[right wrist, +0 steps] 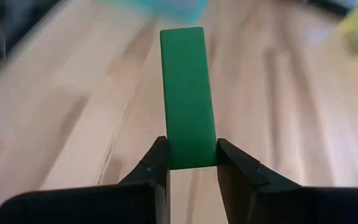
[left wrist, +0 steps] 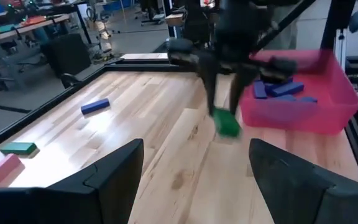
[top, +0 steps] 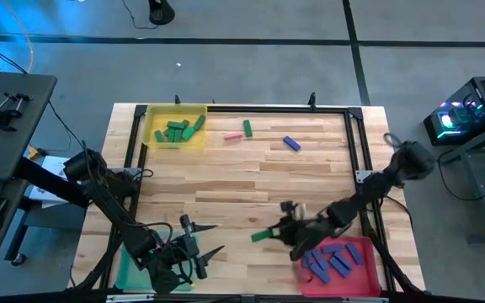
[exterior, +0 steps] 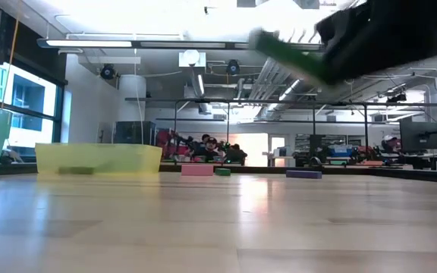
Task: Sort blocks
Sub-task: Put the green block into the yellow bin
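Note:
My right gripper (top: 281, 233) is shut on a green block (top: 263, 236) above the near middle of the table, just left of the pink-red tray (top: 362, 249) that holds several blue blocks (top: 327, 263). My left gripper (top: 206, 241) stands open over the near left, beside the teal tray (top: 127, 271), with nothing between its fingers. The yellow tray (top: 196, 112) at the far left holds several green blocks (top: 178, 130). A pink block (top: 236, 135), a green block (top: 247, 128) and a blue block (top: 291, 143) lie flat on the far part of the table. My right gripper pinches one short end of the green block (right wrist: 190, 158) between its two fingers, which press on its two long edges. The rest of the block sticks out past the fingertips, in line with them. It hangs clear of the table, its free end tilted up (exterior: 290, 57).
A black rail frame (top: 276, 108) runs round the wooden table top. The middle of the table between the far blocks and my grippers is bare wood (top: 226, 189). Desks and equipment stand in the room beyond the table.

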Robot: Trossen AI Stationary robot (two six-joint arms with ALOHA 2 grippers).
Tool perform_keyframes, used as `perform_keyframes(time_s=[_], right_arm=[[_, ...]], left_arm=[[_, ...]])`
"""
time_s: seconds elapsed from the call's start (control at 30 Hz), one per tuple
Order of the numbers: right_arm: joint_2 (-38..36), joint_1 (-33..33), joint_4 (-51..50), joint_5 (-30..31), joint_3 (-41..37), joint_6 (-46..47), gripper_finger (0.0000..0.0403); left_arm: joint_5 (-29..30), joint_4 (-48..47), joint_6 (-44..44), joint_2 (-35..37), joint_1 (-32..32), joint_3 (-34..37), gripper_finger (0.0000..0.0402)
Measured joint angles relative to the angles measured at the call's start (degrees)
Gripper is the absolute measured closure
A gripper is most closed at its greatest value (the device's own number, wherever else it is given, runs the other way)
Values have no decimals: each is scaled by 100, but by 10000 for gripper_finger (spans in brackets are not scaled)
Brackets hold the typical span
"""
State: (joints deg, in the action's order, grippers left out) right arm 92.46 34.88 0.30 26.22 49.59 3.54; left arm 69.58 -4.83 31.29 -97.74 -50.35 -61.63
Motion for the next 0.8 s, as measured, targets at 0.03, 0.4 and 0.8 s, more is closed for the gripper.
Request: perform_keyframes(time_s=[0.03, 0.4, 0.8], right_arm=[[-223, 17, 481, 131, -318, 50, 336], [-953, 79, 5221, 293, -2326, -550, 336], [-953, 316, 5478, 246, -2195, -1009, 336]], left_arm=[[-7, 62, -8, -10, 19, 1, 122], [-1102, 3641, -2956, -969, 898, 2, 122], [-2698, 7210, -5031, -1715, 1816, -4, 122]])
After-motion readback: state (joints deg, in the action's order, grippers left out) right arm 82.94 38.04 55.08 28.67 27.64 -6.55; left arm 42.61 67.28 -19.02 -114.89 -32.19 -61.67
